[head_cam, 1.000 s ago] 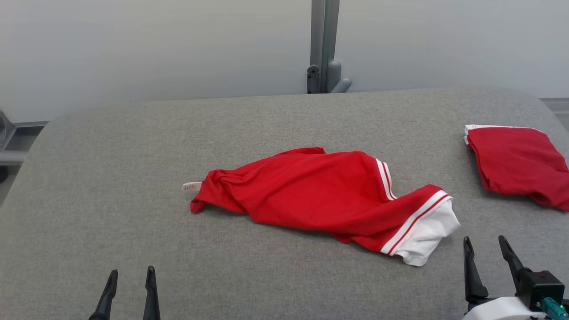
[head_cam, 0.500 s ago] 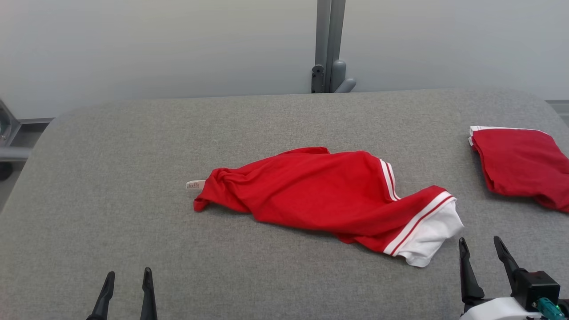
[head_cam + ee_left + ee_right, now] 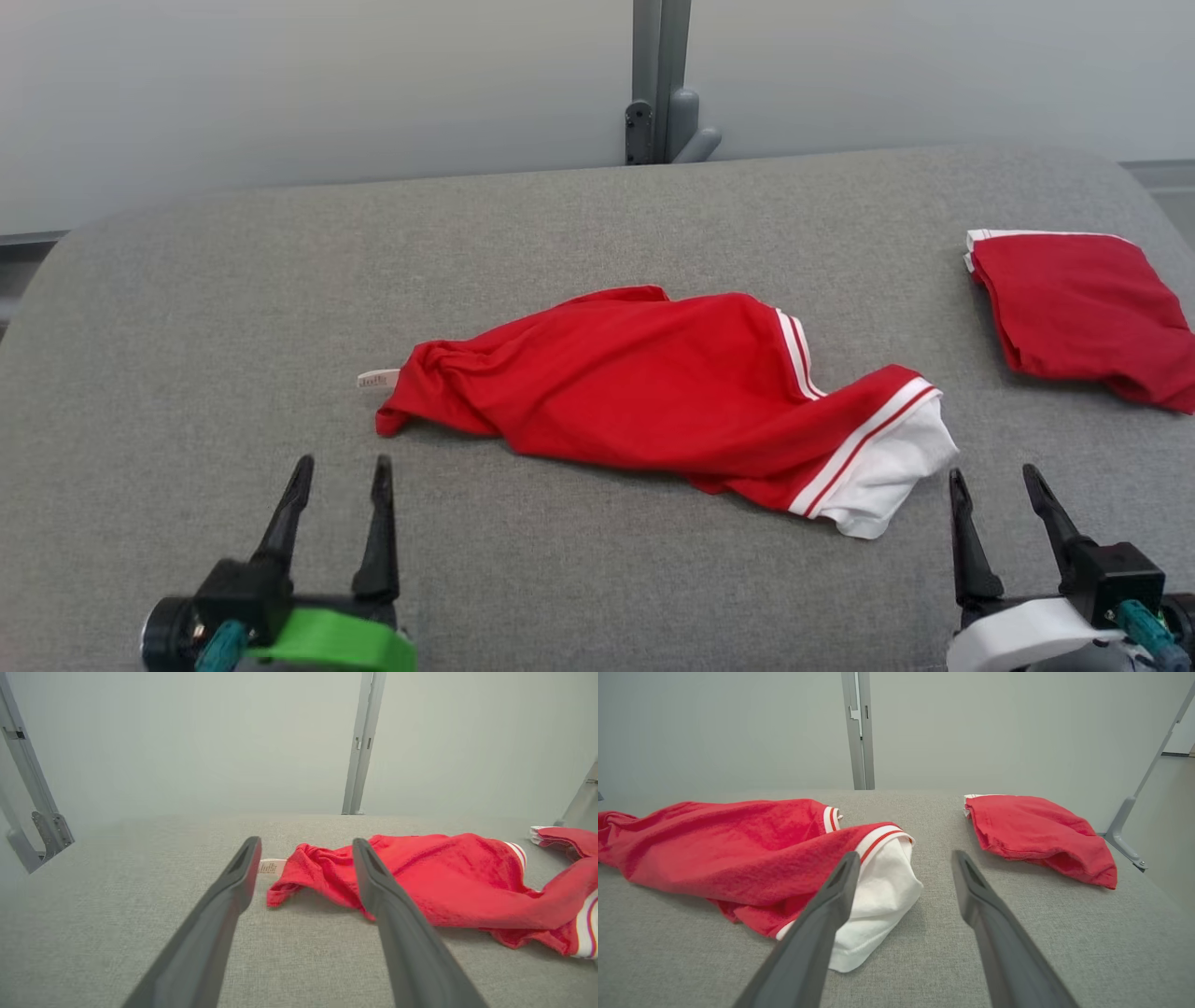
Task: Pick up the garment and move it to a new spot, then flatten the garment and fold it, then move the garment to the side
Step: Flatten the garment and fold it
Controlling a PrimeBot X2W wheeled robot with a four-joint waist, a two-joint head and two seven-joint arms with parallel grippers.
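Note:
A crumpled red garment (image 3: 644,383) with white stripes and a white sleeve end lies in the middle of the grey table (image 3: 187,308); a small label sticks out at its left tip. My left gripper (image 3: 341,464) stands open just short of that left tip, nothing between its fingers. In the left wrist view the garment (image 3: 444,877) lies ahead and to the right of the left gripper (image 3: 306,841). My right gripper (image 3: 991,473) is open, empty, close to the white sleeve end. In the right wrist view the garment (image 3: 728,849) is ahead left of the right gripper (image 3: 903,855).
A second red garment (image 3: 1074,313), folded, rests at the table's right side, also in the right wrist view (image 3: 1036,828). A grey post (image 3: 658,84) rises behind the table's far edge. Bare table surface lies to the left and near the front edge.
My left gripper has come forward toward the garment's left tip, its wrist now in view. The head camera has shifted a little. The garment lies as before.

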